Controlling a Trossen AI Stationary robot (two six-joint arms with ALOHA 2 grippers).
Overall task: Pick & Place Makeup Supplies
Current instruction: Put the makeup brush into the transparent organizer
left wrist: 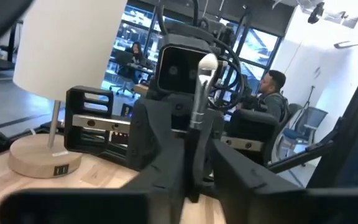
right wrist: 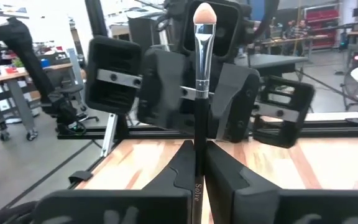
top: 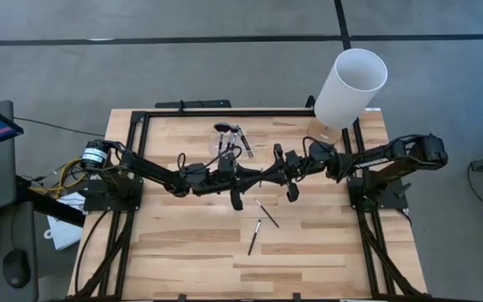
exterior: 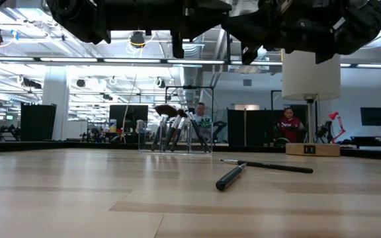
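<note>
Right gripper [right wrist: 199,163] clamps brush [right wrist: 201,74] mid-air; left gripper [left wrist: 194,168] slightly open around it: handover slip likely.

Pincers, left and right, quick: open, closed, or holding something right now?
Left pincer: around the brush, slightly open; loosening or about to grip cannot be told.
Right pincer: closed on the same brush.

Two matte-black jointed arms on black frame bases bolted at the table [top: 183,268] edges. Left arm [top: 153,174]: silver-blue motor cap and yellow cable bundle at the base. Right arm [top: 392,153]: black cabling along the links. Blocky black fingers with silver screw strips.
</note>
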